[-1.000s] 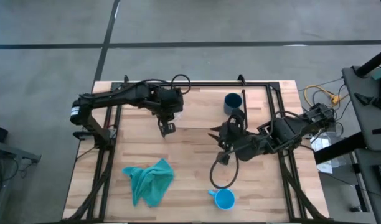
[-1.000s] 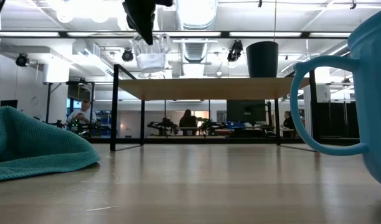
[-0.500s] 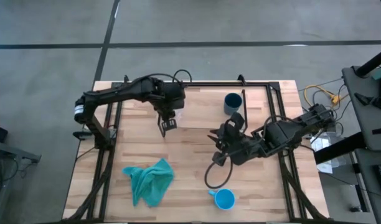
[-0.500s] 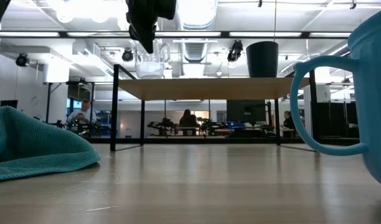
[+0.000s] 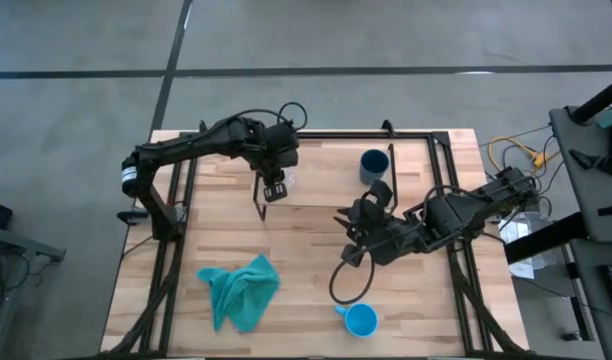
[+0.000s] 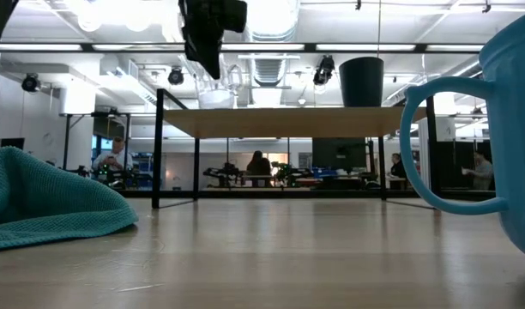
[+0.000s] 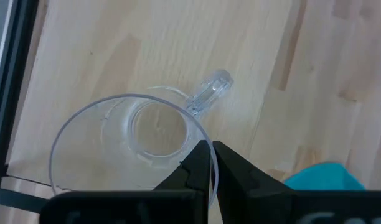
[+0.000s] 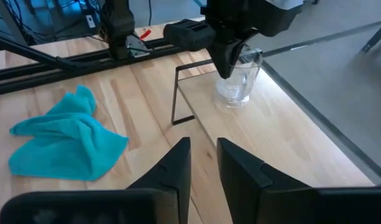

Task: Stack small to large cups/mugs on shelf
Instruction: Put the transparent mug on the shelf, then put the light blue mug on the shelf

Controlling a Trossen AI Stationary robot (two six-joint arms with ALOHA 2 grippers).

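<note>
The small clear cup (image 5: 289, 180) (image 7: 131, 143) stands upright on the shelf (image 5: 326, 175) (image 6: 331, 120) near its left end, its handle (image 7: 209, 93) sticking out sideways. My left gripper (image 5: 276, 189) (image 7: 212, 163) is above it, shut on its rim. The dark navy cup (image 5: 374, 165) (image 6: 361, 81) stands on the shelf's right part. The bright blue mug (image 5: 360, 320) (image 6: 503, 129) sits on the table near the near edge. My right gripper (image 5: 348, 238) (image 8: 202, 165) hovers open over the table's middle, touching nothing. My left gripper pinches the clear cup's rim (image 7: 200, 134) between its two fingers, one finger inside the cup and one outside. The fingers come from above, pointing down (image 8: 231, 68). The cup stays upright, and its base seems to rest on the shelf board (image 8: 231, 102).
A teal cloth (image 5: 238, 290) (image 8: 69, 134) lies crumpled on the table's near left part. Black frame rails (image 5: 176, 240) run along the table's left and right sides. A dark cable loop (image 5: 346, 285) hangs under my right arm. Bare shelf surface lies between the two cups.
My left gripper has carried the clear cup toward the far edge and a little right, and lowered it from above the shelf down onto the board. It has stayed shut on the rim. My right arm has sunk slightly.
</note>
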